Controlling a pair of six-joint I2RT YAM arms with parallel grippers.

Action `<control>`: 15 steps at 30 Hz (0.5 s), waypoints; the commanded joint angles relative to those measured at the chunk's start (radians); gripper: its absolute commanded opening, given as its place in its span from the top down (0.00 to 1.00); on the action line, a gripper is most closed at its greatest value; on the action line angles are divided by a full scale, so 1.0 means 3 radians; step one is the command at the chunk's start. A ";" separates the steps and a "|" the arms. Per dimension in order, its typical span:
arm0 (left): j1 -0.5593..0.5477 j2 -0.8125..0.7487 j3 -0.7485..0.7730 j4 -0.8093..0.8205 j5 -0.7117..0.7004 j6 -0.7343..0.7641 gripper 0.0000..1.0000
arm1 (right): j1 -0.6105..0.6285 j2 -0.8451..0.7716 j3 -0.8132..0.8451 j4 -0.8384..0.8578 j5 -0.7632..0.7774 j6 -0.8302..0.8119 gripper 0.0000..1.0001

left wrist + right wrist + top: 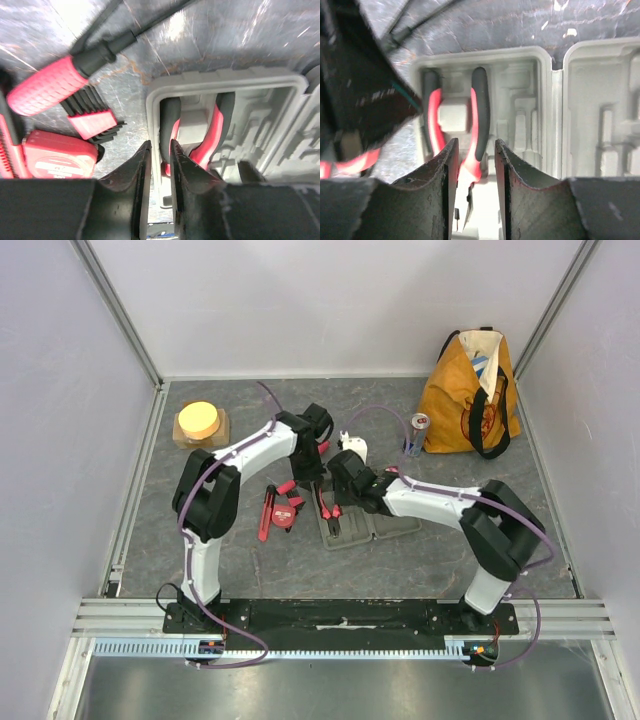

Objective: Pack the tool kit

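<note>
Grey table (150, 540), with the orange tote bag (470, 390) at its far right. At centre, the tool kit case (385, 525) lies open and flat, moulded wells upward. My left gripper (159, 147) hangs over the case's left rim, fingers parted by a narrow gap, gripping nothing. My right gripper (475, 145) stands wider apart above the pliers (480, 100), which are seated in the left half. The screwdriver (47, 90), tape measure (60, 160) and hex keys (92, 122) lie on the table just left of the case.
</note>
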State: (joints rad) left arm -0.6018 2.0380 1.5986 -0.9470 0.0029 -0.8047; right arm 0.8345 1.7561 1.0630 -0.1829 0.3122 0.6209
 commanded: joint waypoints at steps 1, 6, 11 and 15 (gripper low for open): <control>0.0114 -0.0391 0.0204 0.0089 -0.0219 0.0162 0.71 | -0.0010 -0.0454 -0.0040 0.0012 0.0140 0.0047 0.57; 0.0175 -0.0591 -0.0076 0.0287 -0.0061 0.0320 0.62 | -0.0071 -0.0709 -0.0184 -0.0075 0.0237 0.0139 0.52; 0.0191 -0.0749 -0.0674 0.0839 0.0460 0.0468 0.58 | -0.0204 -0.0904 -0.0383 -0.0203 0.0248 0.0257 0.48; 0.0181 -0.0694 -0.0926 0.1203 0.0838 0.0560 0.54 | -0.0271 -0.1011 -0.0490 -0.0239 0.0222 0.0308 0.48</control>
State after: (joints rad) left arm -0.5453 1.8297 1.3773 -0.7361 0.1135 -0.7094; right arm 0.7708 1.5043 0.9447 -0.2310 0.3527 0.6750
